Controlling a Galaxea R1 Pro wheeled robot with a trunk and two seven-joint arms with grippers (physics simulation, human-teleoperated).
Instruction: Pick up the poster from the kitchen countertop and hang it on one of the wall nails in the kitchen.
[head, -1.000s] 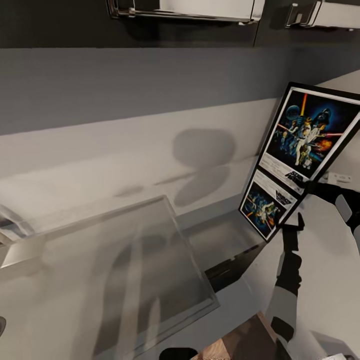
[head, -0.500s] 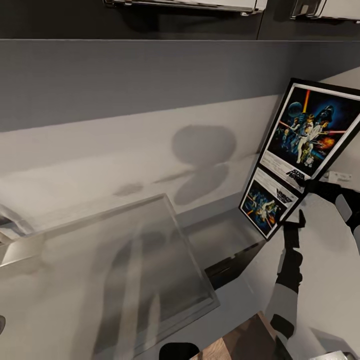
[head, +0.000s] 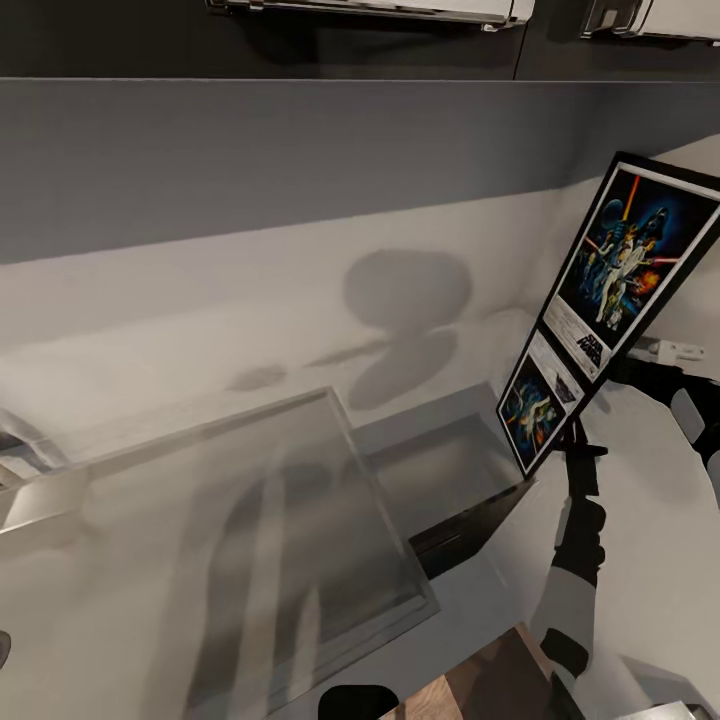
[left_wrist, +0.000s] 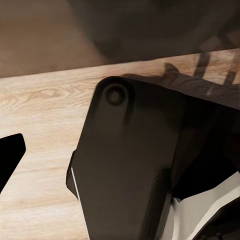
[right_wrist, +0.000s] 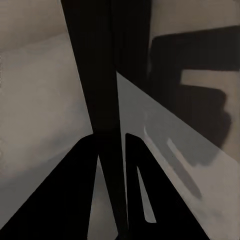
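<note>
The Star Wars poster (head: 640, 255) stands tilted at the right, its lower edge at the glossy kitchen countertop (head: 200, 330). Its upside-down reflection (head: 540, 405) lies just below it. My right gripper (head: 583, 452) reaches up from below at the poster's lower right edge. In the right wrist view that gripper (right_wrist: 117, 165) is shut on the poster's thin black frame edge (right_wrist: 100, 65). In the left wrist view, one black finger (left_wrist: 10, 155) of my left gripper hangs over a wooden floor, beside my own dark base (left_wrist: 130, 165). The wall nails are out of view.
Glossy black upper cabinets with metal handles (head: 360, 10) run along the top. The glossy counter near the poster reflects the wall and cabinets. A pale glassy rectangular panel (head: 250, 520) takes up the lower left. Pale wall (head: 690, 160) rises behind the poster.
The poster has swung to the right and turned more edge-on, with my right gripper staying about where it was. Between the first two frames the camera tilted slightly.
</note>
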